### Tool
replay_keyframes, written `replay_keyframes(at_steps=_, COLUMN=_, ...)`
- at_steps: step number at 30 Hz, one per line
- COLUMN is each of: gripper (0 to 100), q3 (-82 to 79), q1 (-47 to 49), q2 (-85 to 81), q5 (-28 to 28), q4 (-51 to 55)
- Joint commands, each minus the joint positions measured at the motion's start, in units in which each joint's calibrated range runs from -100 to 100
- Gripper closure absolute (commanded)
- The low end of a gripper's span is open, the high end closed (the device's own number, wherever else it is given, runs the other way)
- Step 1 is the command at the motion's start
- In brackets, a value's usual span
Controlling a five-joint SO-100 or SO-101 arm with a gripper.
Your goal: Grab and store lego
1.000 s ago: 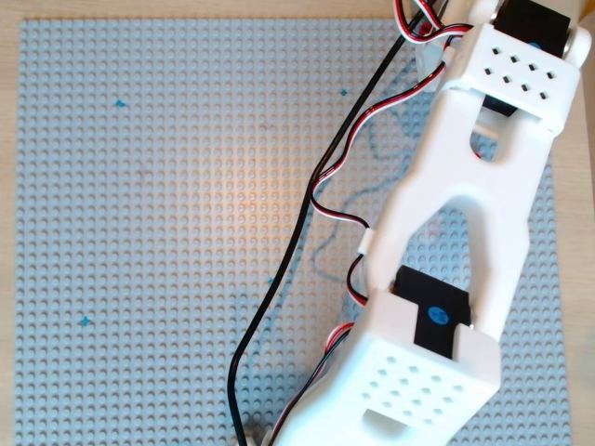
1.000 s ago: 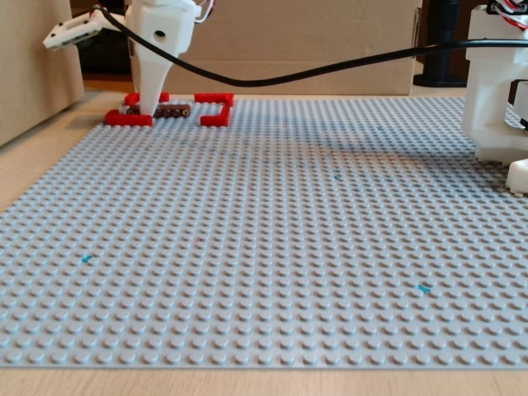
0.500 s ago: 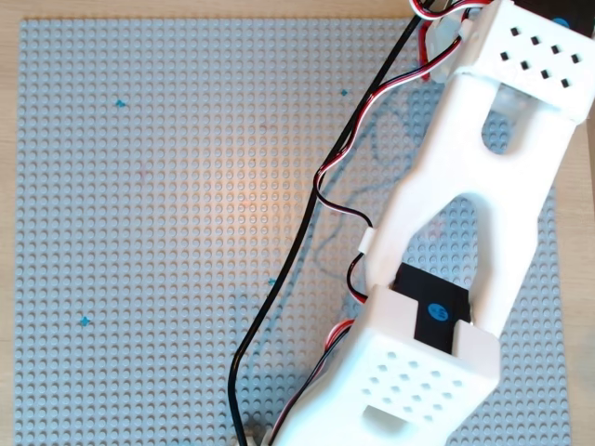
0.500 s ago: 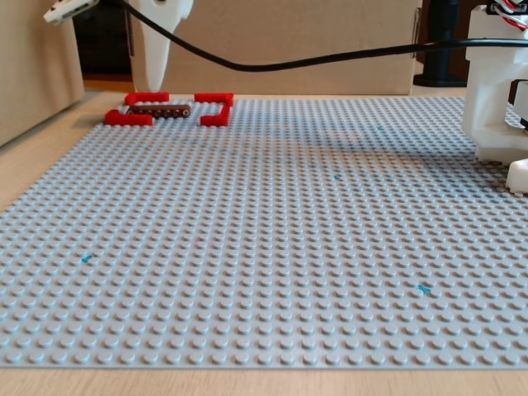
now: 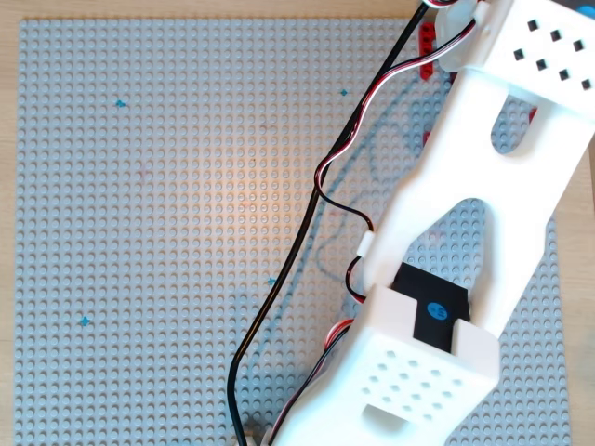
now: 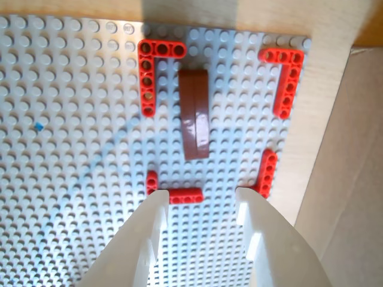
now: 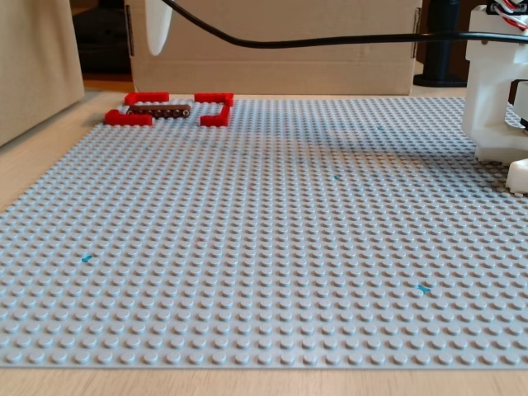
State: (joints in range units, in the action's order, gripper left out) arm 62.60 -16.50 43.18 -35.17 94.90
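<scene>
Grey baseplate (image 7: 272, 231); lego (image 6: 195, 113) uncovered, pincer (image 6: 199, 206) tips in view.

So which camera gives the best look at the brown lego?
The wrist view: the lego lies whole and unobstructed among the red corner pieces, ahead of the open fingers. The fixed view shows it small and distant; overhead, the arm hides it.

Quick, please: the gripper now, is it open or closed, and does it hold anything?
Gripper: open, fingers apart and holding nothing; the lego lies on the baseplate between the red corner pieces.
</scene>
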Motion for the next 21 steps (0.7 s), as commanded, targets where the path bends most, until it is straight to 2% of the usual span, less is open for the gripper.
replay_keyframes(at_steps=1, gripper=87, q3=4.6, q1=-0.3, q2=-0.4, q5=-0.6, q4=2.6)
replay_keyframes(at_steps=13, gripper=87, q3=12.1, q1=1.9, q2=-4.8, q5=-0.9, q4=4.9)
replay_keyframes(at_steps=21, gripper=87, q3=5.5, q1=4.9, q2=-9.9, q5=-5.5, q4=5.0)
